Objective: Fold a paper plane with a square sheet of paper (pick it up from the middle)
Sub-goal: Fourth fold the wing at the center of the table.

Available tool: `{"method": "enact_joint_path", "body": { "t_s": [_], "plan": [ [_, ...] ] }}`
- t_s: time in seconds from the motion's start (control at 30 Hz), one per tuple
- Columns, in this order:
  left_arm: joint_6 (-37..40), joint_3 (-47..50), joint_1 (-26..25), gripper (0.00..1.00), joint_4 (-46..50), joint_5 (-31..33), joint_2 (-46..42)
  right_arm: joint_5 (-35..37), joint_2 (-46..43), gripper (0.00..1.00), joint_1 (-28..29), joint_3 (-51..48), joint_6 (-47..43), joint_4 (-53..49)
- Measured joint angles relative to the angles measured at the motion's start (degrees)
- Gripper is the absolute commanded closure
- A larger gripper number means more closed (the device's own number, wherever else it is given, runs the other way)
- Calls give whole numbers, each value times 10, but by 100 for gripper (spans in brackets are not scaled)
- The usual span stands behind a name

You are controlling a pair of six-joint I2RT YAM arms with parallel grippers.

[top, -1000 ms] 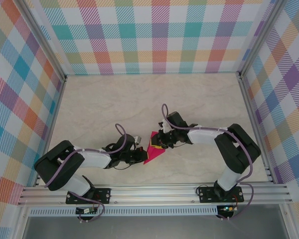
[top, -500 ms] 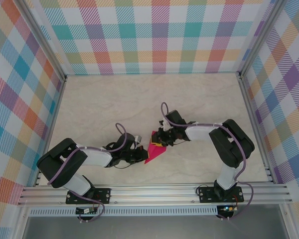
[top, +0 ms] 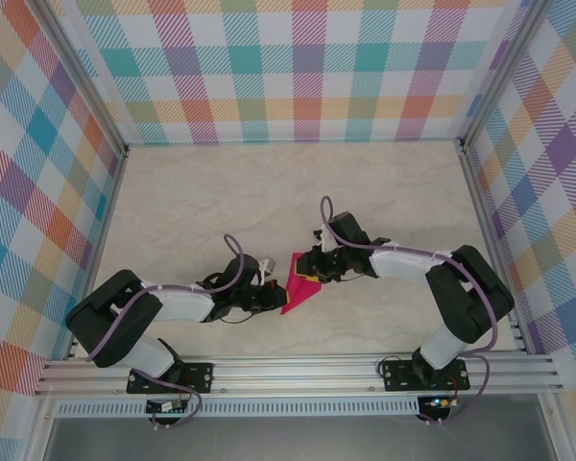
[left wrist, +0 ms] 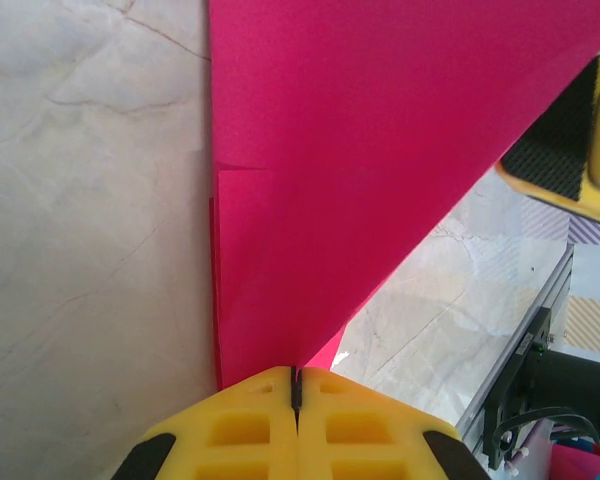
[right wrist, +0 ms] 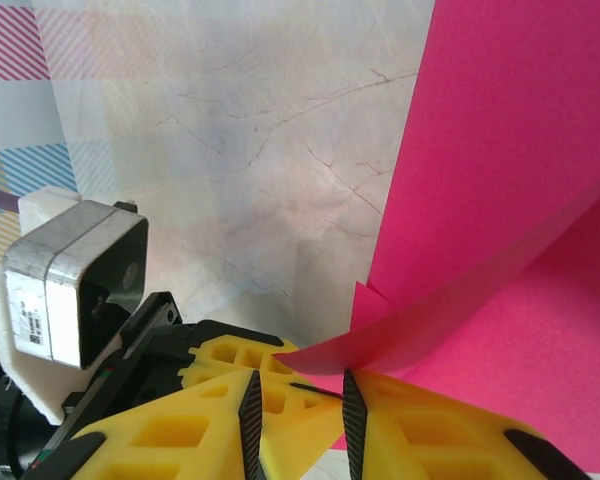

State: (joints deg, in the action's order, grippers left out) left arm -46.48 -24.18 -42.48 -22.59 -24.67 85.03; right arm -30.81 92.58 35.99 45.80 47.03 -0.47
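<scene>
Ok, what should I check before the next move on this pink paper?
1. Left claw shut on the paper: ok.
2. Right claw free of the paper: jaws apart, but a raised edge sits right at its tips; cannot tell.
3. Space between the two claws: very tight; not ok for a fast move.
4. Paper flat on the table: one flap curls up; not ok.
5. Crease pressed sharp: cannot tell.

Overhead, wrists close, seemingly opposed, sharing paper point(left wrist: 380, 150)
</scene>
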Motion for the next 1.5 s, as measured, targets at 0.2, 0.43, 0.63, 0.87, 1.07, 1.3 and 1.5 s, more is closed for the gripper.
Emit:
{"method": "enact_joint_path", "body": {
  "t_s": [0.2,0.43,0.63,0.87,1.07,1.3,1.5],
  "plan": [
    [-13,0,0,98,-19,-3,32,-25,33,74,0,4,10,23],
    [-36,1,2,99,-61,-10,59,-29,79,74,0,17,21,31],
    [-52,10,2,99,-80,-9,61,-26,96,74,0,35,20,30],
    [-61,8,3,99,-83,-16,66,-20,103,73,-3,39,18,28],
    [-75,7,7,99,-92,-25,74,-22,120,71,-10,43,18,31],
    [-80,7,7,99,-93,-27,75,-34,138,70,-12,54,16,35],
    [-82,7,7,99,-93,-28,76,-42,152,70,-16,71,14,30]
  ]
}}
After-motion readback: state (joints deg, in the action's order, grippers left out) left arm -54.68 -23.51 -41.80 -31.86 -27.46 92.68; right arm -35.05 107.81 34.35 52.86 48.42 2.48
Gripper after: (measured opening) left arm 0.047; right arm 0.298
